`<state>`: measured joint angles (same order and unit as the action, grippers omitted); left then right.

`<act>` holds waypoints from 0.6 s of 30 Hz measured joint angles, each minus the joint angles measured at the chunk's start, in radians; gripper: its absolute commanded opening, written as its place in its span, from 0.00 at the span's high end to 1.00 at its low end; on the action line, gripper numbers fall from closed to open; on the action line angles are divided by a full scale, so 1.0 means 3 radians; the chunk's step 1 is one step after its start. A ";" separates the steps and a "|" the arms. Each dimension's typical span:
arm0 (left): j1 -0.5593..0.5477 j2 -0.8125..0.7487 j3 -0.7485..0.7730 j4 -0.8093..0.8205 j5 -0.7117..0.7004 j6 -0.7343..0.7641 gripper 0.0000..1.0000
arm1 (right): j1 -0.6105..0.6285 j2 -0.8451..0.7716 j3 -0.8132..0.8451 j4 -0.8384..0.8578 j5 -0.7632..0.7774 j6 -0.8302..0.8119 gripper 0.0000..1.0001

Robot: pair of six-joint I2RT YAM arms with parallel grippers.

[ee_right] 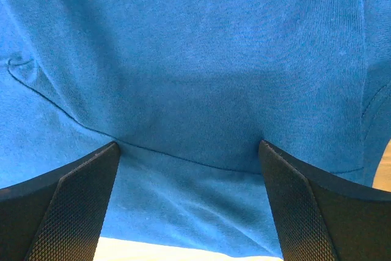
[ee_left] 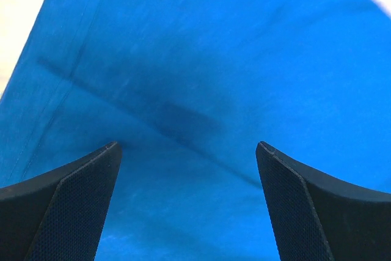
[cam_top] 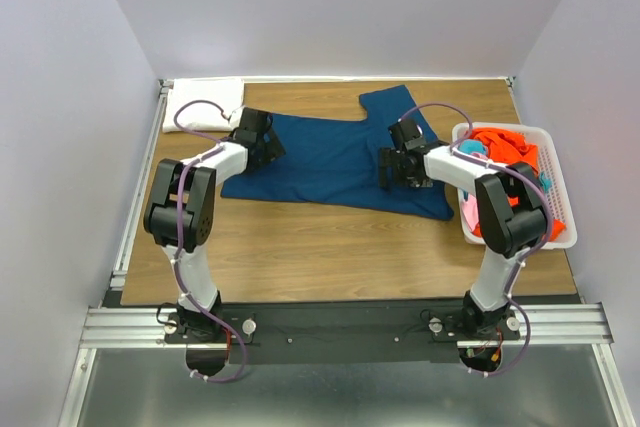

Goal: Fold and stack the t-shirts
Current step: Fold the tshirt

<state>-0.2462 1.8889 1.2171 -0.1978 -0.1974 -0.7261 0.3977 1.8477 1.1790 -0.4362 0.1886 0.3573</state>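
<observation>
Finding: the navy t-shirt [cam_top: 320, 162] lies spread flat across the middle of the table [cam_top: 330, 247], one sleeve toward the far edge. My left pincer [ee_left: 186, 145] and right pincer [ee_right: 188, 145] are both released, jaws wide, poised close over the shirt's left and right portions with nothing grasped. The cloth looks light, soft and limp. I judge it will sag and crease freely, so I should pinch it at a hem or seam edge, not mid-panel. A folded white t-shirt [cam_top: 207, 105] sits at the far left corner. An orange t-shirt [cam_top: 505, 147] and others fill the basket [cam_top: 520, 244] at right. No brand, label or legible writing is visible.
</observation>
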 measured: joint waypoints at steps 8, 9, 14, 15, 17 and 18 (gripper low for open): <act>-0.0017 -0.0487 -0.0740 0.0177 -0.0004 -0.0008 0.02 | 0.0008 -0.0278 -0.0409 0.0253 -0.0102 -0.0010 0.00; -0.0017 -0.0558 -0.0821 0.0184 -0.0003 -0.0011 0.02 | 0.0010 -0.0334 -0.0474 0.0268 -0.0127 -0.0011 0.00; -0.0079 -0.1067 -0.1391 0.0234 -0.0001 -0.0112 0.02 | 0.0066 -0.0603 -0.0790 0.0323 -0.0209 -0.0029 0.00; -0.0099 -0.1174 -0.1492 0.0219 -0.0003 -0.0148 0.02 | 0.0075 -0.0652 -0.0843 0.0331 -0.0220 -0.0029 0.00; -0.0128 -0.1367 -0.1686 0.0220 -0.0014 -0.0211 0.02 | 0.0099 -0.0736 -0.0940 0.0367 -0.0239 -0.0032 0.00; -0.0135 -0.1457 -0.1764 0.0215 -0.0019 -0.0244 0.02 | 0.0114 -0.0779 -0.0988 0.0379 -0.0258 -0.0031 0.00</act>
<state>-0.2867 1.4517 0.6880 -0.1333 -0.2031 -0.7994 0.4320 1.6138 0.8825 -0.3225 0.1112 0.3481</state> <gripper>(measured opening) 0.983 0.998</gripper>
